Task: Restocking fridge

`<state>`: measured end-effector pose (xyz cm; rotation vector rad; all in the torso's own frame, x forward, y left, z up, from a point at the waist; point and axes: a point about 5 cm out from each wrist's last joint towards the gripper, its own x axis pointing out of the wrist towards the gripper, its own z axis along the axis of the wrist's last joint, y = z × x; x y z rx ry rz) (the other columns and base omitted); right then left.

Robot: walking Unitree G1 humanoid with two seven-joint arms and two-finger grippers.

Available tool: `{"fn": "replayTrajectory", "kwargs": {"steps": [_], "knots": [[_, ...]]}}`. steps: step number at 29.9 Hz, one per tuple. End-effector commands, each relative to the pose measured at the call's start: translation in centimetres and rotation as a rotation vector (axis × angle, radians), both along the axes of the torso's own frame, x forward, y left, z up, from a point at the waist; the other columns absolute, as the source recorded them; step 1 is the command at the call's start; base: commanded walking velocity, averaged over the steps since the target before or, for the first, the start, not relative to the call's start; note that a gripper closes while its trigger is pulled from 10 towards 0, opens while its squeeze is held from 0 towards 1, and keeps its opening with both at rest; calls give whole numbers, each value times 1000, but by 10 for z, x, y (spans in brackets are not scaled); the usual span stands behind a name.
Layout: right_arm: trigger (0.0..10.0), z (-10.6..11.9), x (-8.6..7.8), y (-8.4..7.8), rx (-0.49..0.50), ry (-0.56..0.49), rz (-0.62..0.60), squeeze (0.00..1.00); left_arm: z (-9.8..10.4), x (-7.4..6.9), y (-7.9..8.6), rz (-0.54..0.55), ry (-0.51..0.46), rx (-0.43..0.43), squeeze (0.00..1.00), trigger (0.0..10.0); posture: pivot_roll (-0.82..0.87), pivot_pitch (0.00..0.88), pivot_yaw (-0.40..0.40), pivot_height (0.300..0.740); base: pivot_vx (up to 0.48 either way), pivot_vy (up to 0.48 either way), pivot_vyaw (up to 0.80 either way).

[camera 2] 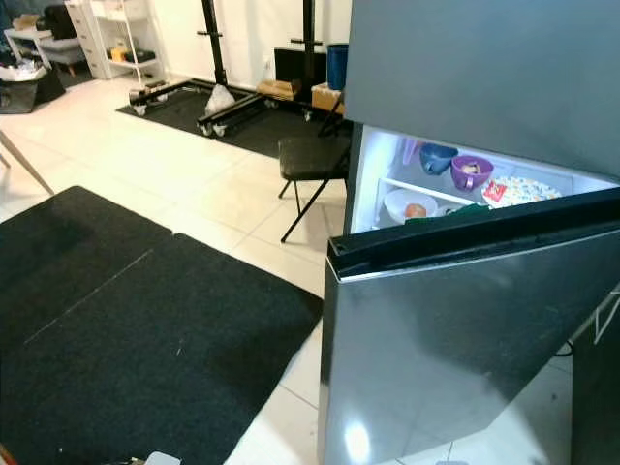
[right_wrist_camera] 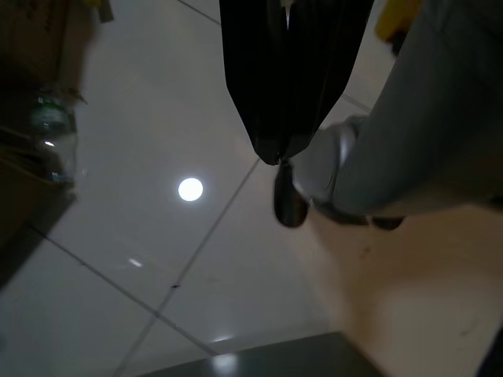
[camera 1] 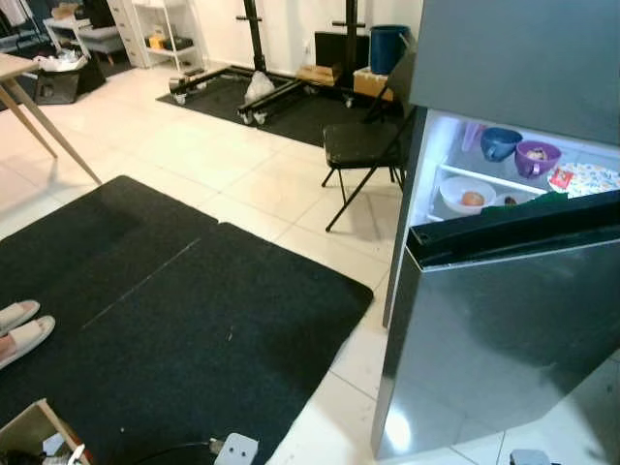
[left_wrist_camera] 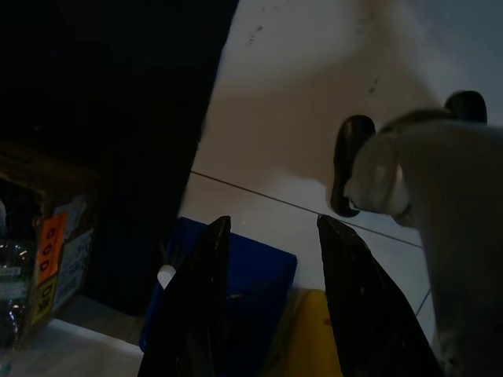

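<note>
Step in hand: by my read we're between loads. The fridge point(camera 2: 465, 329) stands with its door point(camera 2: 484, 291) swung partway out and the lit interior showing, and neither arm is carrying anything.
Fridge contents: on the lit shelf point(camera 1: 484, 179) sit a blue mug point(camera 1: 499, 143), a purple bowl point(camera 1: 536, 157), a white bowl point(camera 1: 467, 194) with something orange in it and a patterned packet point(camera 1: 586, 179), so some stocking looks done.
Left claw point(left_wrist_camera: 271, 298): hangs low over the tiled floor, black fingers parted, nothing between them. A blue box point(left_wrist_camera: 236, 290) and something yellow lie just below it, and a cardboard box point(left_wrist_camera: 47, 236) sits in shadow to one side.
Right claw point(right_wrist_camera: 279, 149): hangs idle above the pale floor tiles point(right_wrist_camera: 157, 236), fingers pressed together and empty.
Next move: I'd say it calls for turning to the supplies down by the robot's feet and picking up one item before coming back to the open compartment.
Edges: the door's top edge juts out in front of the shelf and hides the lower part, so any reach must come in over or around it.
Open room: the black mat point(camera 1: 165, 320) and pale tiles give plenty of room to step. The folding chair point(camera 1: 363, 145) stands just beside the fridge's open side and narrows that approach.
</note>
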<state>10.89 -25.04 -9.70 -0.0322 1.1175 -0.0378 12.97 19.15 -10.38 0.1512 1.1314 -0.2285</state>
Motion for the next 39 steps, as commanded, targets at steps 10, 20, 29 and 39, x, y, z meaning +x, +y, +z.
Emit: {"fn": "replayTrajectory", "kwargs": {"steps": [10,20,29,39], "knots": [[10000,2,5,-3,-61,-12,-2,0,-1,-5,4,21,16,8,0,10000,-44,0,-2,740,0,0,0],[10000,1,4,-2,-59,-13,-3,0,-2,-6,4,7,26,9,0,10000,-47,0,-2,740,0,0,0],[10000,0,4,1,-51,-15,4,0,-2,-6,3,-1,27,9,0,10000,-46,0,1,740,0,0,0],[10000,0,4,4,-49,-20,10,0,-2,-7,4,-10,29,12,0,10000,-44,0,2,740,176,0,0]]}}
